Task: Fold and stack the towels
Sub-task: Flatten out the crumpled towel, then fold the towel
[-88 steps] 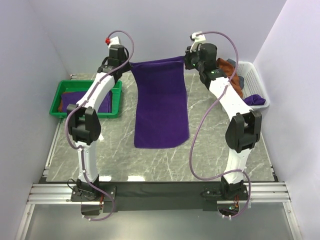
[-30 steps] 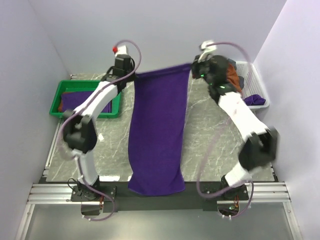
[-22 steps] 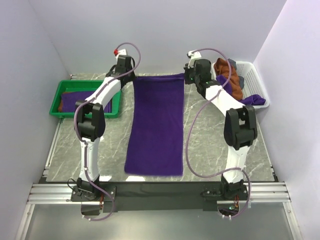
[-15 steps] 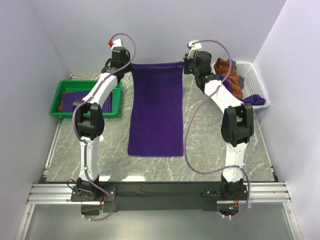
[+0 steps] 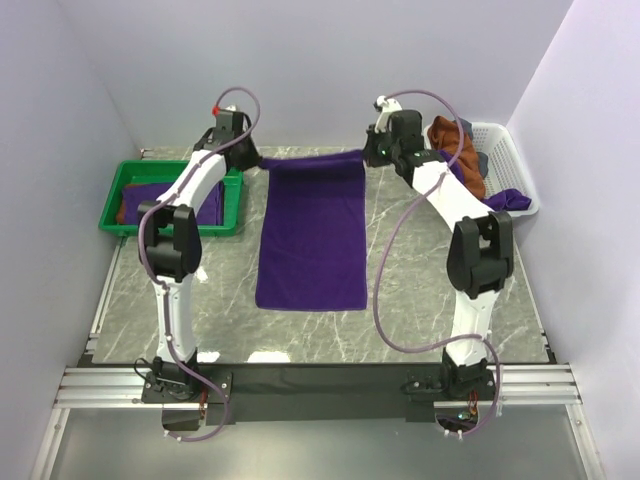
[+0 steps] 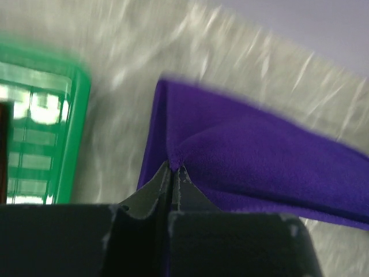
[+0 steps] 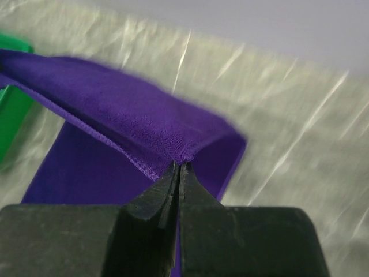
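You have L gripper (image 5: 247, 160) & R gripper (image 5: 368, 156) clamped on purple towel (image 5: 312, 240) corners, upper centre; uneven pull could slip one, skewing fold.

a deep purple plush towel (image 5: 312, 240) lies flat lengthwise on the marble table (image 5: 220, 300), its far edge raised taut.

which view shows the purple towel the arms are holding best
The top external view: it shows the whole purple towel, far corners pinched by the left end effector and right end effector, near end lying on the table. Each wrist view shows only its own pinched corner, blurred.
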Available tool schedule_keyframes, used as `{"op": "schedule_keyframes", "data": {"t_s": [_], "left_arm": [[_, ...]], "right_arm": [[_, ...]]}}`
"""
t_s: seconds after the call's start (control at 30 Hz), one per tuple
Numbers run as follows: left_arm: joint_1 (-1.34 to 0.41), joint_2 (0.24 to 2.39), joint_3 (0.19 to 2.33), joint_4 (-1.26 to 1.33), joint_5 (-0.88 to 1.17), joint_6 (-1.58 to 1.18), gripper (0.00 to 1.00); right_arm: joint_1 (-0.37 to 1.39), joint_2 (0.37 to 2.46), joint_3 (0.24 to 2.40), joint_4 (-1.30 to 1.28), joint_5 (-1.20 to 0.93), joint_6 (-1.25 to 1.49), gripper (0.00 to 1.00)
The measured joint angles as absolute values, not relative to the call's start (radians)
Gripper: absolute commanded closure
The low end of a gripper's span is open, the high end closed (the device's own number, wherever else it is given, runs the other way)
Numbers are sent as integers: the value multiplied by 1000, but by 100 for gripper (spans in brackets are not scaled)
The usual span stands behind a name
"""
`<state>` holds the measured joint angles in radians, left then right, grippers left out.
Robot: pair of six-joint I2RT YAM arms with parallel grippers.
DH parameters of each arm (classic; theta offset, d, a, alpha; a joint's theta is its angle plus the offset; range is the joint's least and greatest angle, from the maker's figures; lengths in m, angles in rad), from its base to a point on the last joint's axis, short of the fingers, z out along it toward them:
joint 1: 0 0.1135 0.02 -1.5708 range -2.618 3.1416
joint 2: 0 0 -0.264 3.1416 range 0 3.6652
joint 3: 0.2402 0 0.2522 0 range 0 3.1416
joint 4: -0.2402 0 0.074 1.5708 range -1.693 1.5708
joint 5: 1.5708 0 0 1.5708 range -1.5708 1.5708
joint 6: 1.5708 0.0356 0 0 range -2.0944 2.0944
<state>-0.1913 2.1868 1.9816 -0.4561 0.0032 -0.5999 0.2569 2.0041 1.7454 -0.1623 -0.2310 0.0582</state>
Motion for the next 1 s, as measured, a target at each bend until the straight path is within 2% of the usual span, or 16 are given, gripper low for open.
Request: {"op": "schedule_keyframes", "data": {"t_s": [0.43,0.83,1.0], "left_arm": [[-194,1953,1683,-685,46,-641,100],[-212,1658,1378,-722,93,-665,99],[-232,1596,1275,-730,91,-670,99]], "right_arm": [[257,1688,1382,-375,-327,287,100],[295,1429,1081,-415,-366,378,100],[346,1369,973,-407,-350,415,100]]}}
